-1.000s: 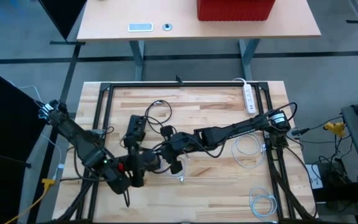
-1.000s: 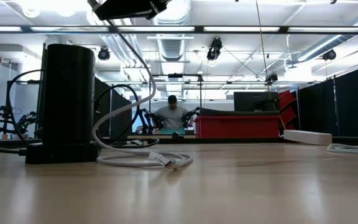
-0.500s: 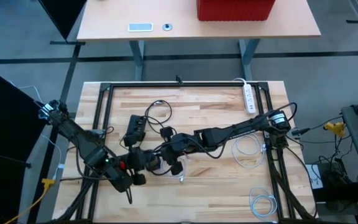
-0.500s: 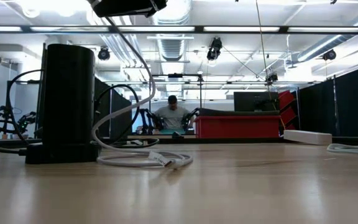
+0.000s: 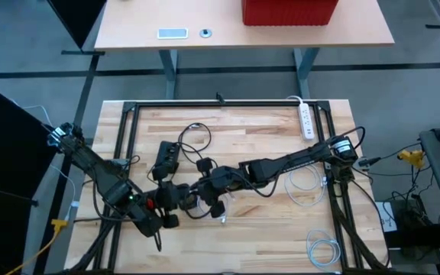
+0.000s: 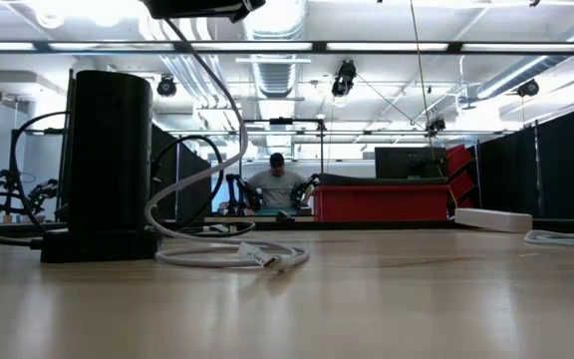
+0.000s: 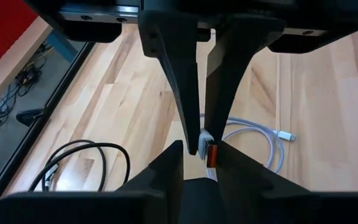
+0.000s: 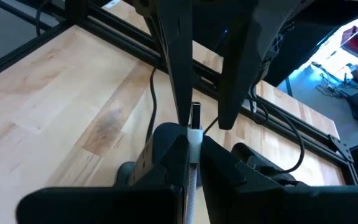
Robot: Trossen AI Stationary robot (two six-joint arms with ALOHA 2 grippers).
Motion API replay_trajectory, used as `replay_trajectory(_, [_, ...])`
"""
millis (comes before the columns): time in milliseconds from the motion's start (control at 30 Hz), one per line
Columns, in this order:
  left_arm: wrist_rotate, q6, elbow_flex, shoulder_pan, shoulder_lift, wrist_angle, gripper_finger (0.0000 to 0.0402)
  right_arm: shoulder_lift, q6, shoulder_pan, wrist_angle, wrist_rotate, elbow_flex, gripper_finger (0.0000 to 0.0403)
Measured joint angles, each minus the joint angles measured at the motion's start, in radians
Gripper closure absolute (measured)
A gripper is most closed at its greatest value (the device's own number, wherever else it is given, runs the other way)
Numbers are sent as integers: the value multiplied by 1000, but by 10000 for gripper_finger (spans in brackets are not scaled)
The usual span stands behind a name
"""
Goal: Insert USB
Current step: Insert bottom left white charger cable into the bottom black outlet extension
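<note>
On the pale wooden butcher-block counter [image 5: 266,229], the two dark arms meet slightly toward nine o'clock of its middle. The right gripper [image 5: 214,186] is clamped shut on the white USB plug with its bare metal tip [image 8: 195,118], which stands between its fingers in the right wrist view. The plug's white cable [image 6: 229,253] trails down from the gripper and loops on the counter, as the low view shows, with a second free plug lying at the loop's end.

The left gripper [image 5: 176,197] sits just at eight o'clock of the right one. Its fingers have closed in narrowly around the metal tip of the same plug, which shows orange inside. A tall black cylindrical device [image 6: 111,165] stands on the counter near the cable loop, and a black multi-port hub with dark cords [image 5: 165,159] lies toward eleven o'clock of the grippers.

The step in hand looks like a handover: the right gripper still holds the plug, and the left one is closing on it. The next move calls for closing the left gripper on the plug, then opening the right gripper to let it go.
</note>
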Motion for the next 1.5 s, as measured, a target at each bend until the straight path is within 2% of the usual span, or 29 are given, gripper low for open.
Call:
replay_trajectory(133, [2, -7, 0, 0, 0, 0, 338, 0, 1, 0, 3, 0, 0, 389])
replay_trajectory(300, [20, 11, 0, 0, 0, -1, 393, 0, 5, 2, 8, 2, 0, 389])
replay_trajectory(533, [10, 11, 0, -2, 0, -3, 397, 0, 16, 2, 4, 1, 0, 388])
replay_trajectory(767, [-9, 7, 0, -40, -2, -5, 397, -33, 8, 2, -62, 0, 0, 296])
replay_trajectory(867, [-72, 0, 0, -73, -7, -3, 397, -50, 40, 3, -106, 0, 0, 264])
replay_trajectory(967, [-136, 0, 0, -98, -11, -2, 397, -48, 73, 4, -86, -2, 0, 254])
replay_trajectory(1233, [-159, 0, 0, -103, -15, 2, 397, -16, 77, 4, 30, -1, 0, 280])
replay_trajectory(1433, [-161, -1, 0, -103, -15, 2, 397, -16, 57, 4, 29, 0, 0, 315])
replay_trajectory(1500, [-194, -26, 0, -107, -20, 1, 397, -17, 53, 4, 34, 1, 0, 329])
